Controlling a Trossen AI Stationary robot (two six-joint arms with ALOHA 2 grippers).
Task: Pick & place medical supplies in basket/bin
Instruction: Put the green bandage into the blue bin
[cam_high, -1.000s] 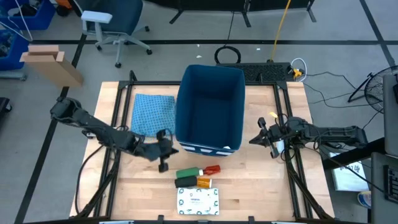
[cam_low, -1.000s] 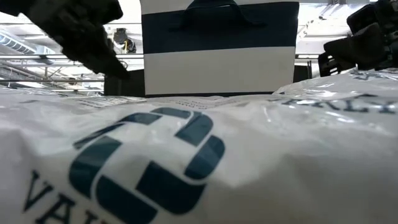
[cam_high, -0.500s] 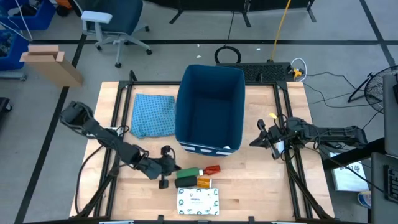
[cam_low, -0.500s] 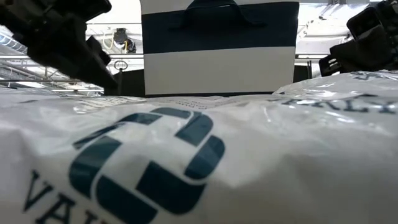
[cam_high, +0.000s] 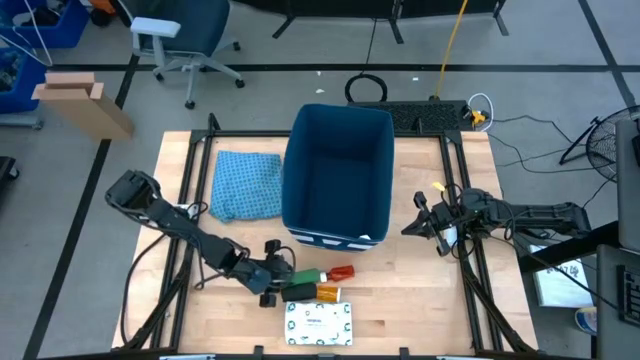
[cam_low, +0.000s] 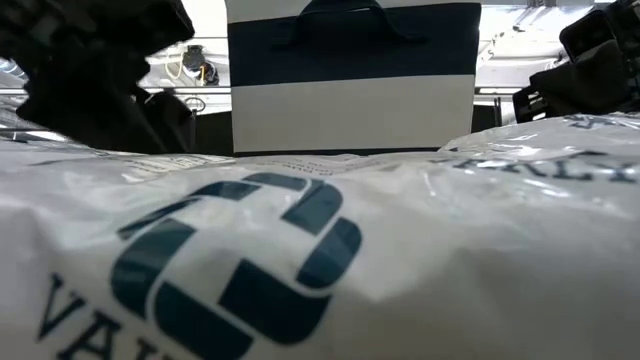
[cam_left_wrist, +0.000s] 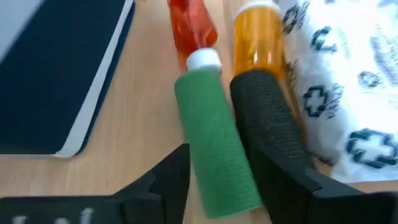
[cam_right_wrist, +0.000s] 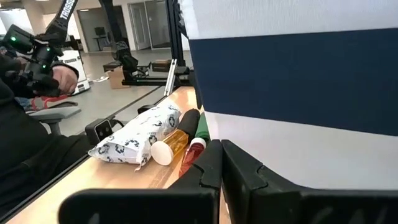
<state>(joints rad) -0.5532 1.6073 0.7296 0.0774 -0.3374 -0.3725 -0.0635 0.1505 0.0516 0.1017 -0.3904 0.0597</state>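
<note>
Left gripper has dropped from beside the cloth onto the green cylinder before the bin — fingers now spread astride it, grasp pending. Right gripper shut, parked right.

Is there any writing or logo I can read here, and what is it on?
"VA", cut off at the picture's edge, under a teal cross logo: white packet.
Small cross signs; the fine print is blurred: same packet, left wrist view.
"TROSSEN", faint: dark arm in the background.
Orange bottle: no label readable.
</note>
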